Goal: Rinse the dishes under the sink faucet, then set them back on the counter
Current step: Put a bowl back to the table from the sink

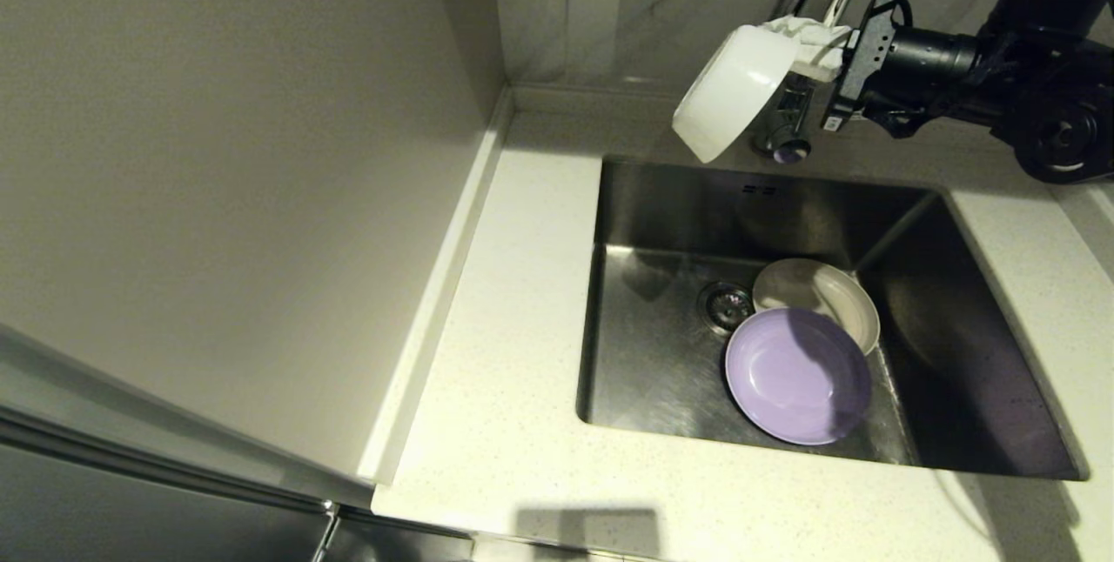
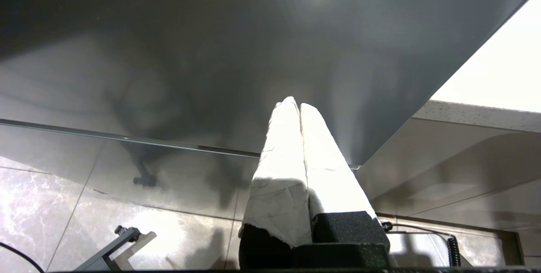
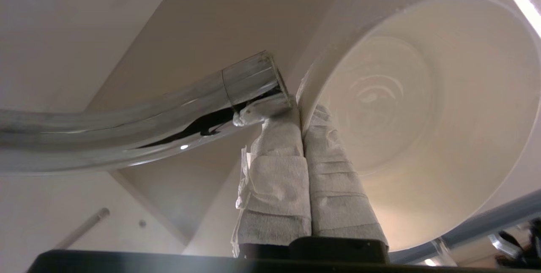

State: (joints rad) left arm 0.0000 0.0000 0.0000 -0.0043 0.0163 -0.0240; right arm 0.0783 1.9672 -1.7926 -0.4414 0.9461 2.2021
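Lavender plate (image 1: 796, 375) and beige plate (image 1: 818, 291) low in sink (image 1: 661, 353), stiff, likely wet-slick, best pinched at rims; beyond, right end effector (image 1: 818, 49) clamps the light white bowl (image 1: 731, 92) by its rim beside faucet (image 3: 169, 104); left end effector (image 2: 300, 112) closed, parked.

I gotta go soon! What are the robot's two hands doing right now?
Left end effector: shut, holding nothing.
Right end effector: shut on the white bowl, beside the faucet.
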